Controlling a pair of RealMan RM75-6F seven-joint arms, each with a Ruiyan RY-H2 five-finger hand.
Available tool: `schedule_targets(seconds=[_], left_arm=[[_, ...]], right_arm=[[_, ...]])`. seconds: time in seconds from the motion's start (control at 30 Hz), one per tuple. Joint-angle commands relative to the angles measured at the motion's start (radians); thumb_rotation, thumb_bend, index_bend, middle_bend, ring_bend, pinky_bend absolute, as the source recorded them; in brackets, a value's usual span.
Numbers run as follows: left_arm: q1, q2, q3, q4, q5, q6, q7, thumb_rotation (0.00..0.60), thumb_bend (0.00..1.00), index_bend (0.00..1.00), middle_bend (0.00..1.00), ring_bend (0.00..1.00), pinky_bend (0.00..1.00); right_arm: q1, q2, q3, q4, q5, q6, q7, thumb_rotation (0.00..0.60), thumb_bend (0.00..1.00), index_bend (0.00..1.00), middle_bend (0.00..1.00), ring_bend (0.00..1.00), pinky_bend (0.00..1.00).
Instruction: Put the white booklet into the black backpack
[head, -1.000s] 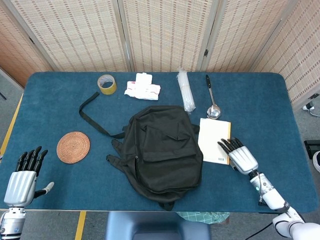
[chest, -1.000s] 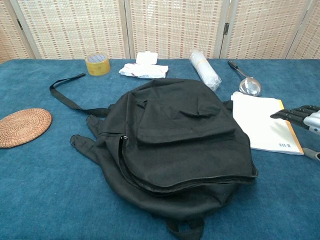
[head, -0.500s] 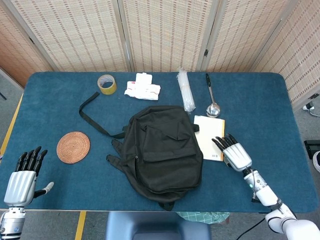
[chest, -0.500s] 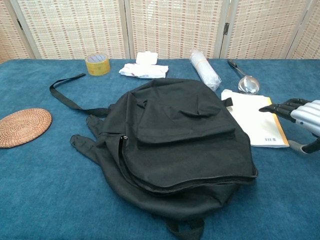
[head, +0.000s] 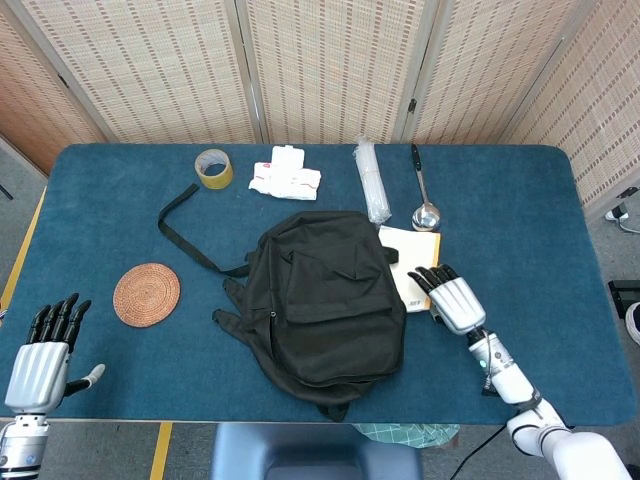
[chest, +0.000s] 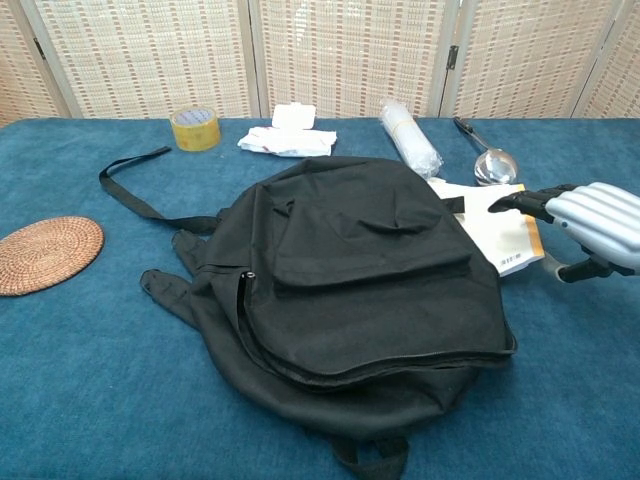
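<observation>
beside the black backpack on the blue counter, seen from the head camera, the right robot hand lies flat with fingers straight and close together, fingertips on the near right corner of the white booklet, holding nothing. the booklet sits just ahead of that robot hand, its left edge tucked against or slightly under the backpack's side; which, i cannot tell. its long axis runs away from the robot, spine edge to the right. a ladle lies just beyond it. the left robot hand hangs well apart at the counter's near left corner, fingers extended, empty. from the chest camera, the right robot hand hovers palm down over the booklet. the step looks like sliding the booklet toward the bag; no opening faces it, and next the right hand closes on the booklet's edge.
</observation>
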Motion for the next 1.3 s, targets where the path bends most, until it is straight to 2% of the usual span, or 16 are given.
schedule_targets(seconds=[0.03, 0.33, 0.53, 0.63, 0.9, 1.3], left_arm=[[-0.001, 0.000, 0.000, 0.000, 0.003, 0.001, 0.001, 0.600, 0.22, 0.04, 0.00, 0.01, 0.00], [0.000, 0.001, 0.001, -0.002, -0.003, -0.006, 0.003, 0.600, 0.22, 0.04, 0.00, 0.01, 0.00], [-0.001, 0.004, 0.000, -0.004, -0.005, -0.007, 0.004, 0.600, 0.22, 0.04, 0.00, 0.01, 0.00], [0.000, 0.005, 0.001, -0.004, -0.007, -0.009, 0.002, 0.600, 0.22, 0.04, 0.00, 0.01, 0.00], [0.001, 0.007, 0.003, -0.006, -0.007, -0.010, 0.000, 0.600, 0.22, 0.04, 0.00, 0.01, 0.00], [0.001, 0.005, 0.001, 0.004, -0.010, -0.011, -0.012, 0.600, 0.22, 0.04, 0.00, 0.01, 0.00]], right_arm=[[0.009, -0.007, 0.005, -0.008, 0.003, 0.002, -0.010, 0.600, 0.57, 0.20, 0.22, 0.25, 0.23], [0.022, 0.008, 0.032, -0.075, 0.035, -0.007, -0.014, 0.600, 0.57, 0.23, 0.22, 0.23, 0.23], [0.027, 0.018, 0.043, -0.109, 0.048, -0.011, -0.022, 0.600, 0.57, 0.40, 0.25, 0.26, 0.24], [0.030, 0.020, 0.047, -0.119, 0.055, -0.017, -0.029, 0.600, 0.54, 0.45, 0.26, 0.27, 0.23], [0.031, 0.022, 0.056, -0.132, 0.069, -0.022, -0.046, 0.600, 0.40, 0.48, 0.27, 0.27, 0.23], [0.037, 0.022, 0.049, -0.128, 0.068, -0.033, -0.054, 0.600, 0.39, 0.61, 0.33, 0.32, 0.24]])
